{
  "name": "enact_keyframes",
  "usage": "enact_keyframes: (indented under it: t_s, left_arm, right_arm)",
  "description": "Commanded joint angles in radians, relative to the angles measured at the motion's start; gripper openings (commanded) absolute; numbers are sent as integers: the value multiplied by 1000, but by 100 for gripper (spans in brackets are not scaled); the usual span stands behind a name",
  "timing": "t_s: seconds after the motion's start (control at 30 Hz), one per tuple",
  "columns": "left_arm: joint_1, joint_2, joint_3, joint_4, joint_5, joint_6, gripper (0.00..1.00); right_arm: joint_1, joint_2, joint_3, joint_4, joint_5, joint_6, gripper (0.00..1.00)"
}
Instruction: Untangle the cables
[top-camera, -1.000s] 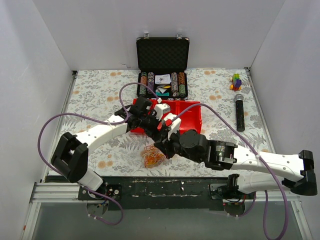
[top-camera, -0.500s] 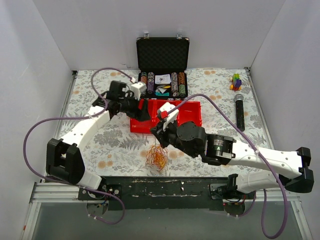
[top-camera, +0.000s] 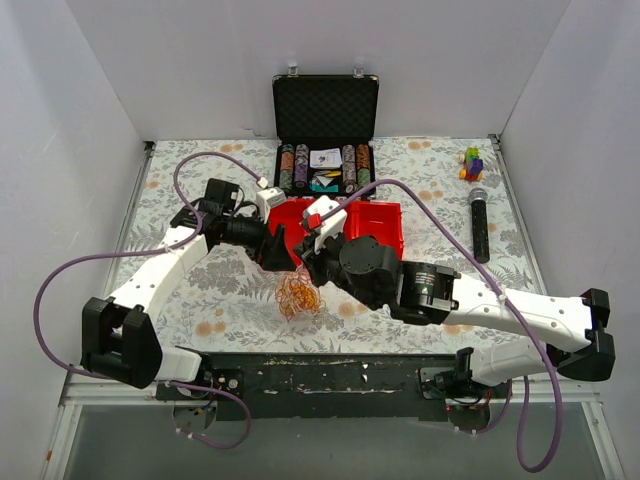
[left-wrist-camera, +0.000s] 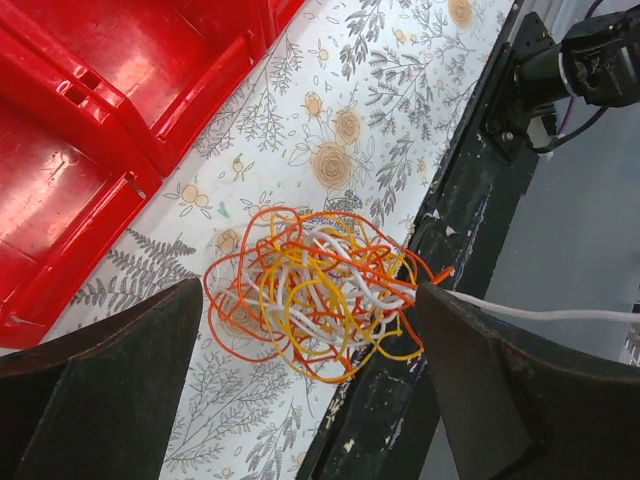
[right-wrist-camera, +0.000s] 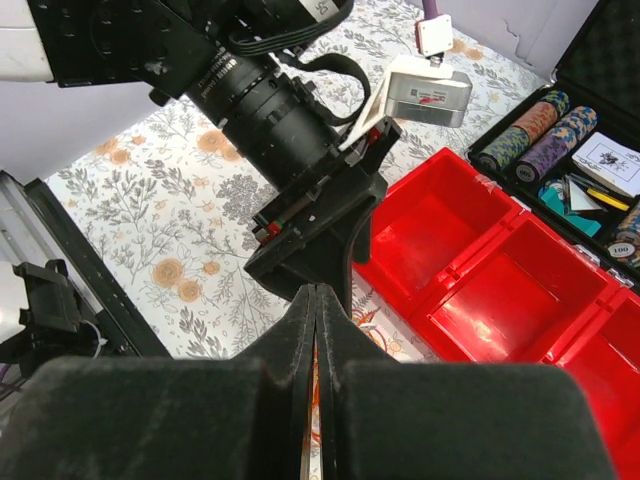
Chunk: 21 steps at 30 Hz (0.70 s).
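Cables in orange, yellow and white are bunched in a small messy ball by the front edge of the flowery table, just beside the red bins. The left gripper is wide open, with one finger on each side of the ball. The right gripper is squeezed tight, pinching a thin strand from the ball.
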Motion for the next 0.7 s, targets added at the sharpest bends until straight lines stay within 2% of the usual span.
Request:
enact_keyframes:
  t_s: [0.0, 0.1, 0.2, 0.27, 0.3, 0.37, 0.43, 0.57, 0.67]
  left_arm:
    - [-27, -5, -18, 38, 60, -29, 89]
    - [-59, 10, -41, 46, 55, -44, 87]
    - [-90, 12, -72, 66, 53, -58, 74]
    - [-97, 10, -78, 66, 63, -56, 54]
    - [-97, 7, -80, 63, 66, -53, 38]
    - [-97, 2, -83, 63, 50, -52, 15]
    - [-97, 1, -90, 64, 37, -53, 0]
    - [-97, 5, -100, 89, -8, -71, 0]
    - [-97, 12, -115, 138, -112, -101, 0]
  right_arm:
    - [4, -3, 68, 63, -18, -7, 1]
    - [4, 11, 87, 68, -29, -11, 1]
    - [4, 23, 110, 71, -34, -16, 1]
    - [4, 25, 117, 74, -32, -23, 1]
    - [4, 23, 119, 76, -28, -28, 1]
    - [4, 22, 123, 76, -23, -34, 1]
    - [4, 19, 131, 76, -24, -34, 1]
    - [4, 13, 146, 60, -38, -36, 1]
    - [4, -6, 156, 54, -61, -27, 1]
